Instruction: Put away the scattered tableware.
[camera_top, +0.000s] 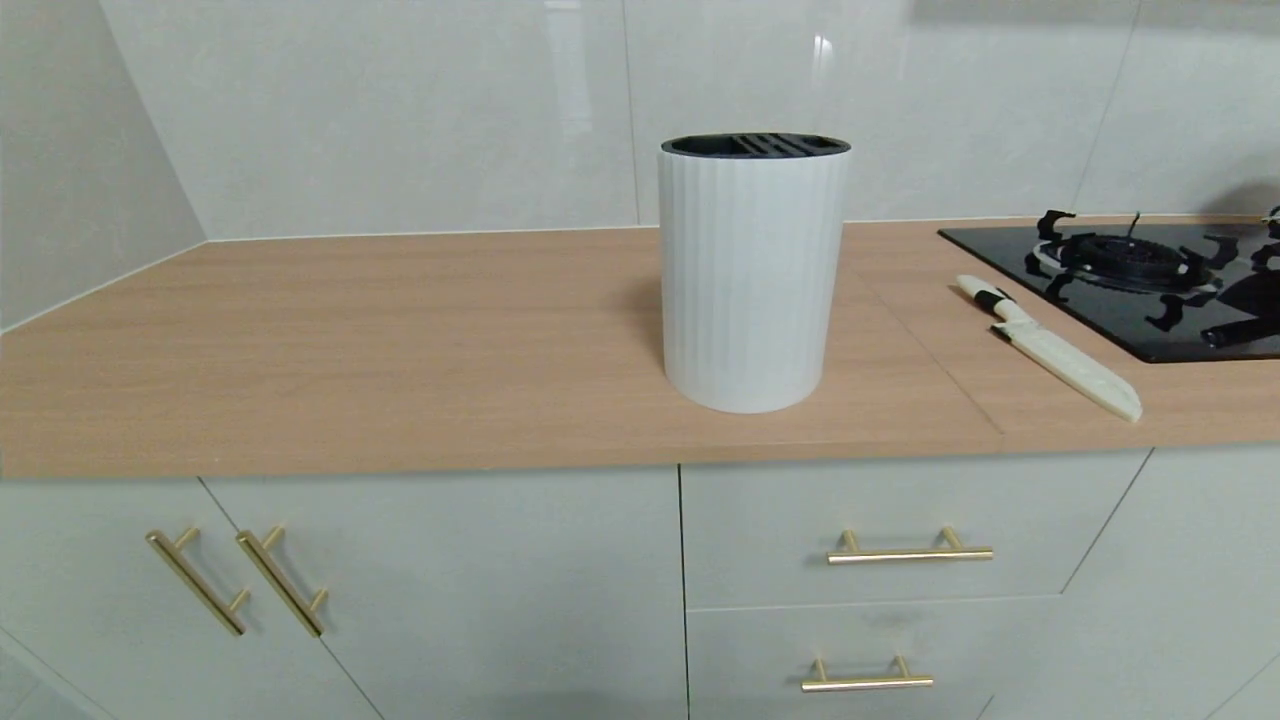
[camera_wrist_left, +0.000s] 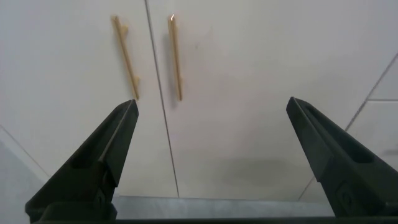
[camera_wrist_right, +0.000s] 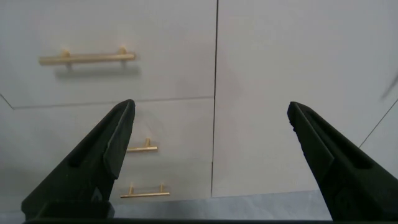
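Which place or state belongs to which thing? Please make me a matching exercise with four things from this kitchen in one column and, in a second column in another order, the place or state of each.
Things
1. knife block
2. knife
3. gas hob
4. left gripper

Places or states
A. lying flat on the countertop, between the knife block and the gas hob
B. standing upright near the middle of the countertop
C. set into the countertop at the robot's right
D. fingers open, facing cabinet doors with two gold handles

Pairs: 1-B, 2-A, 3-C, 4-D
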